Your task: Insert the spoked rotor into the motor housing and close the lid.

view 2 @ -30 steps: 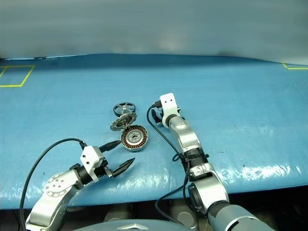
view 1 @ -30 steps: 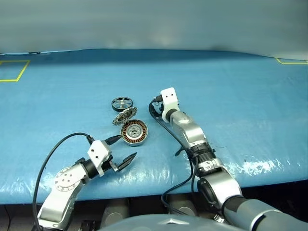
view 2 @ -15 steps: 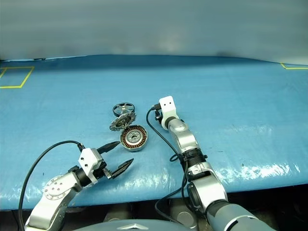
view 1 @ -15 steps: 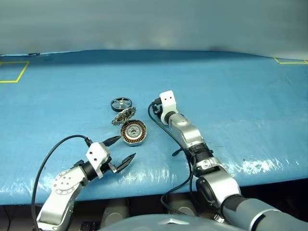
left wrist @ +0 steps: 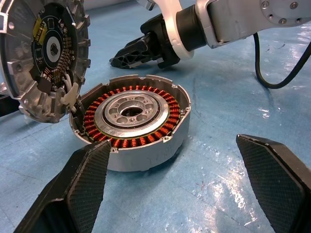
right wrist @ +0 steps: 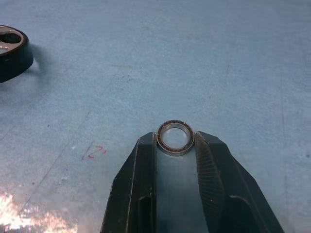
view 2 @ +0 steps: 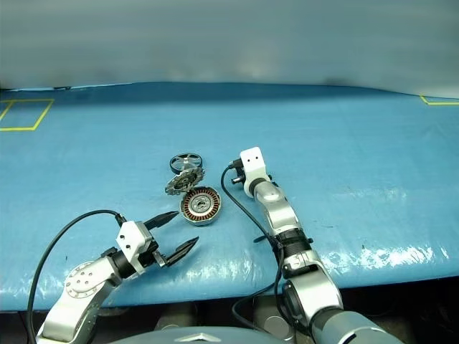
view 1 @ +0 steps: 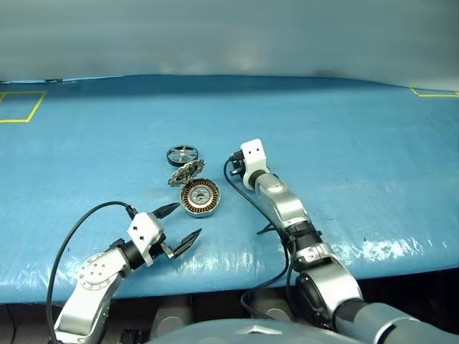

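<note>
Pinching small thin ring [right wrist: 175, 137] between closed fingers [right wrist: 206, 160], right gripper [right wrist: 175, 145] sits just right of motor housing [view 1: 199, 197], low over blue bench [view 1: 344, 143]. Housing open, copper windings exposed. Lid [view 1: 186, 173] tilted up at housing's far edge, joined there. Spoked rotor [view 1: 181, 153] flat on bench just beyond lid. Left gripper [view 1: 178, 226] near housing's front side, fingers [left wrist: 82, 184] spread wide, empty.

My housing [left wrist: 141, 128] is bare grey metal, its windings shiny copper wire. The lid [left wrist: 41, 58] looks cast metal, dull silver. The table [view 1: 344, 129] wears a glossy blue sheet. My finger pads [left wrist: 85, 179] are matt black, finely ribbed plastic.
</note>
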You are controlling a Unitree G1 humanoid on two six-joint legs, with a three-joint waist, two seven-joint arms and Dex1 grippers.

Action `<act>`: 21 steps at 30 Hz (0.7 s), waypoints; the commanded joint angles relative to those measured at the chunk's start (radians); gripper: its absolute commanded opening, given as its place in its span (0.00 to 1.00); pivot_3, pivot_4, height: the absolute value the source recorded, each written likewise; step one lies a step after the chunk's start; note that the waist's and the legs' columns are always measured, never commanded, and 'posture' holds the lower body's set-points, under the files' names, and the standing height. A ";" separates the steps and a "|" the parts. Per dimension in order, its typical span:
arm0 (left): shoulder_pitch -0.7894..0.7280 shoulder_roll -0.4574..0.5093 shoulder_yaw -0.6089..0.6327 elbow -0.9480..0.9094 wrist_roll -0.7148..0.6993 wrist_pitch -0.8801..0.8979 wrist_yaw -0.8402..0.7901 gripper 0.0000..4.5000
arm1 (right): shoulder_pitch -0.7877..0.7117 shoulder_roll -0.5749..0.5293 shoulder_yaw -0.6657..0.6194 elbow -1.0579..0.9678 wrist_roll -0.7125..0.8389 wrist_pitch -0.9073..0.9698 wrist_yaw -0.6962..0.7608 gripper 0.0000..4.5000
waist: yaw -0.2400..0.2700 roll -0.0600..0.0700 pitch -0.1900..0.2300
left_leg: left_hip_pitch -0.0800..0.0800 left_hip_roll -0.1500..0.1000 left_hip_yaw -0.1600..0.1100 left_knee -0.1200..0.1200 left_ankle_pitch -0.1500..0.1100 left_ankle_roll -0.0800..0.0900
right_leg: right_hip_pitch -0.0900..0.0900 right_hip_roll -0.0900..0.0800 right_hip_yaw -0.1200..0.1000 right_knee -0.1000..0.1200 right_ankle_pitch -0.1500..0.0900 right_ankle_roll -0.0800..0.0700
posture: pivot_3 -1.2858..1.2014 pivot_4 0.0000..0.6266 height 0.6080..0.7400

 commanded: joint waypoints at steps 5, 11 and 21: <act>0.012 -0.003 0.010 -0.013 -0.002 -0.020 0.008 1.00 | 0.310 -0.083 0.074 -0.442 -0.035 0.201 0.035 0.17 | 0.010 0.002 -0.005 | 0.000 0.000 0.000 0.000 0.000 0.000 | 0.000 0.000 0.000 -0.001 -0.003 0.004 | 0.52 0.24 1.00; 0.004 -0.005 0.014 -0.011 -0.002 -0.013 0.017 1.00 | 0.493 -0.209 0.116 -0.847 -0.012 0.308 0.136 0.17 | 0.008 0.004 -0.005 | 0.001 0.000 0.000 0.000 0.000 0.000 | 0.001 0.000 0.000 -0.001 -0.005 0.003 | 0.52 0.24 1.00; -0.021 -0.047 0.027 0.014 -0.007 -0.058 0.045 1.00 | 0.421 -0.241 0.105 -1.105 0.093 0.490 0.189 0.17 | 0.006 0.003 -0.005 | 0.000 0.000 0.001 0.003 0.000 0.000 | 0.001 0.001 0.002 -0.001 -0.006 0.002 | 0.52 0.24 1.00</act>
